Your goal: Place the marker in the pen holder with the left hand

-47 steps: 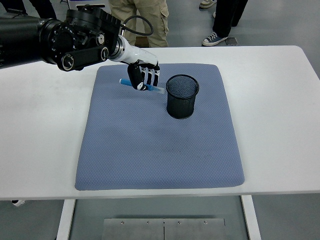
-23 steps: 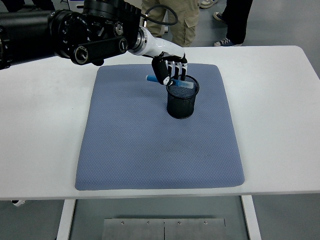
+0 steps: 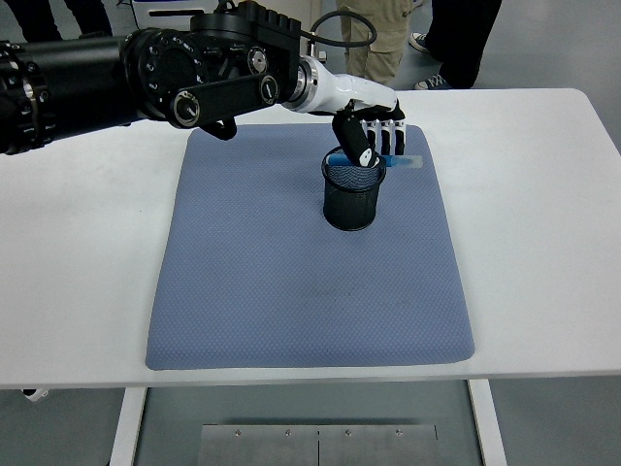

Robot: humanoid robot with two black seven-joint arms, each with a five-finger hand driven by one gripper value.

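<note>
A black mesh pen holder (image 3: 353, 197) stands upright on the blue-grey mat (image 3: 291, 282), right of centre near the mat's far edge. My left hand (image 3: 371, 143) hovers just above the holder's far rim, fingers curled around a blue marker (image 3: 396, 162). The marker lies roughly level, its pale tip sticking out to the right past the holder's rim and its blue left end showing to the left of my fingers. The left arm reaches in from the upper left. The right arm is out of view.
The mat covers the middle of the white table (image 3: 543, 243). Several people's legs and shoes (image 3: 434, 80) stand beyond the table's far edge.
My left hand has carried the marker to the right, from the mat left of the holder to above the holder's rim. The holder has stayed put.
</note>
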